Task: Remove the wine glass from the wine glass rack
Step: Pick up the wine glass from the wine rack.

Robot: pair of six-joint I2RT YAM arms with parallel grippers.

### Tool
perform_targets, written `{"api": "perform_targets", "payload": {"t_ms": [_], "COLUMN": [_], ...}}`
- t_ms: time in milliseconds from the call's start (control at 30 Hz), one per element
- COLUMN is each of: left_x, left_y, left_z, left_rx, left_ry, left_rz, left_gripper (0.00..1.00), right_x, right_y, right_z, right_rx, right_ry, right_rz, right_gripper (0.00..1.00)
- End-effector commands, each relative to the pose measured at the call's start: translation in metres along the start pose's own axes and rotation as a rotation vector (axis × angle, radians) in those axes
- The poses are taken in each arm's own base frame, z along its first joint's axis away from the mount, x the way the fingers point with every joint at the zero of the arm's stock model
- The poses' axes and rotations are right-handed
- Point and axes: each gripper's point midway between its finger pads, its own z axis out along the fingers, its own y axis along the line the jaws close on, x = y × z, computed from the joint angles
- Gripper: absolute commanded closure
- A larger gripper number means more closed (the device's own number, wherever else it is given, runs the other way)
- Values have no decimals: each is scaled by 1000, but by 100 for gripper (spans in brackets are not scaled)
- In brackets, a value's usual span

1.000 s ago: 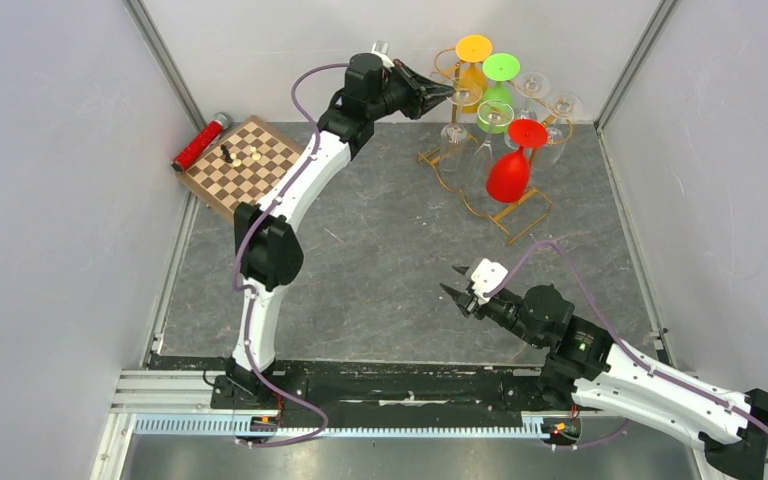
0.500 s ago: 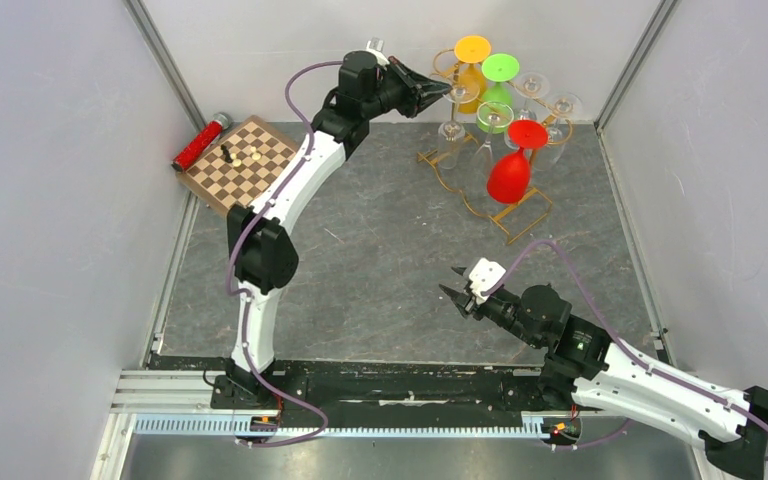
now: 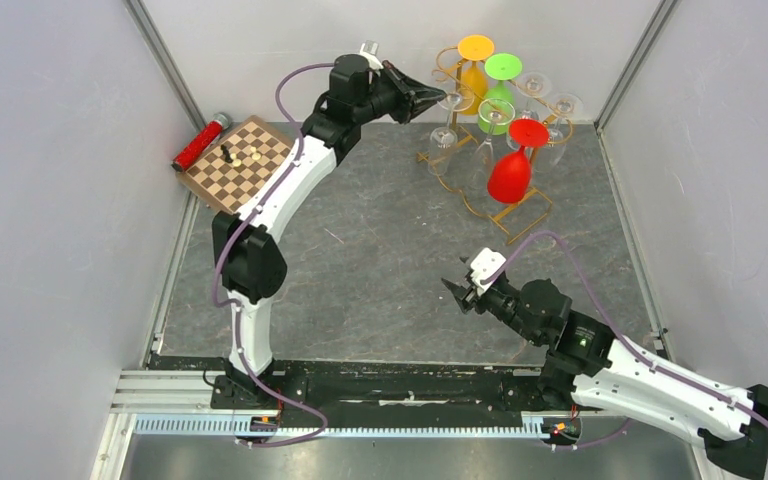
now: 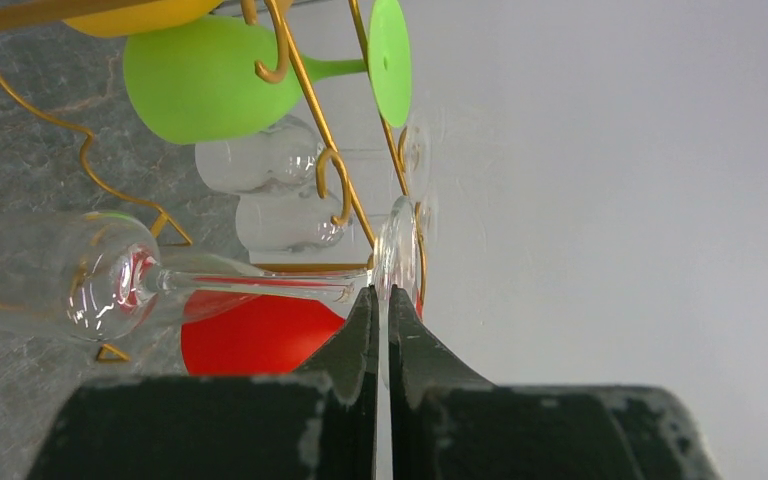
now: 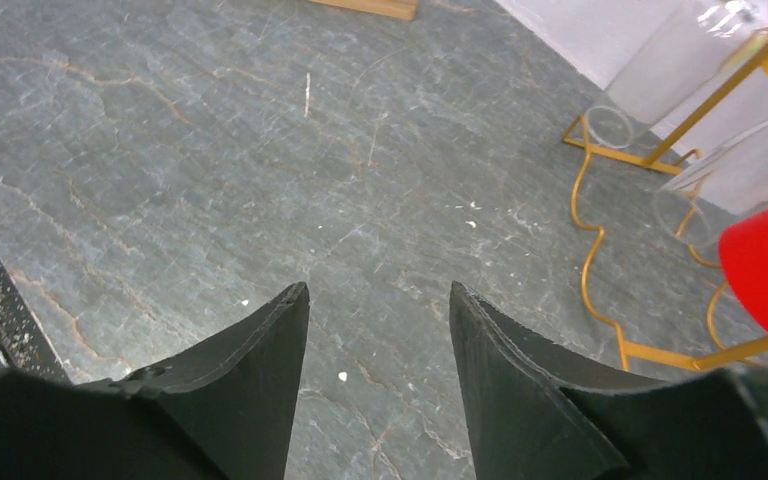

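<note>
At rack's left side, left gripper, clamped on clear stemmed wine glass foot, has pulled back. Glass looks nearly off tall gold wire wine glass rack. Right gripper has spread wider, empty.

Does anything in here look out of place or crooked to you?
Only the chessboard at the back left: it sits at a slant, with a red tube lying beside it. Nothing looks broken.

on my screen the rack is thin gold wire. i count an orange glass, a green glass and a red glass. the wine glass is clear (red shows through its stem). the table is grey with pale veins. the chessboard has brown and cream checks. the tube is red with a silvery end.
</note>
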Motion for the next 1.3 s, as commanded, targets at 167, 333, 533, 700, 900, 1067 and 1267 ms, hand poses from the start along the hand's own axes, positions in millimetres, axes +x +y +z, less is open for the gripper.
{"api": "perform_targets", "payload": {"t_ms": [167, 333, 533, 700, 900, 1067, 1267], "left_x": [15, 32, 57, 80, 104, 127, 153], "left_y": [-80, -81, -70, -51, -23, 8, 39], "left_z": [-66, -97, -129, -160, -195, -225, -252], "left_rx": [189, 191, 178, 150, 114, 75, 47], "left_ry": [13, 38, 108, 158, 204, 249, 304], "left_rz": [170, 246, 316, 389, 480, 549, 622], "left_gripper": [98, 98, 98, 98, 98, 98, 98], "right_x": [-52, -70, -73, -86, -92, -93, -89], "right_y": [-29, -26, -31, -32, -33, -36, -31], "right_z": [-15, -25, -38, -48, -54, -58, -52], "right_rx": [110, 76, 100, 104, 133, 170, 173], "right_ry": [-43, -94, -68, -15, 2, 0, 28], "right_rz": [86, 174, 259, 395, 568, 673, 738], "right_gripper": [34, 29, 20, 18, 21, 21, 20]}}
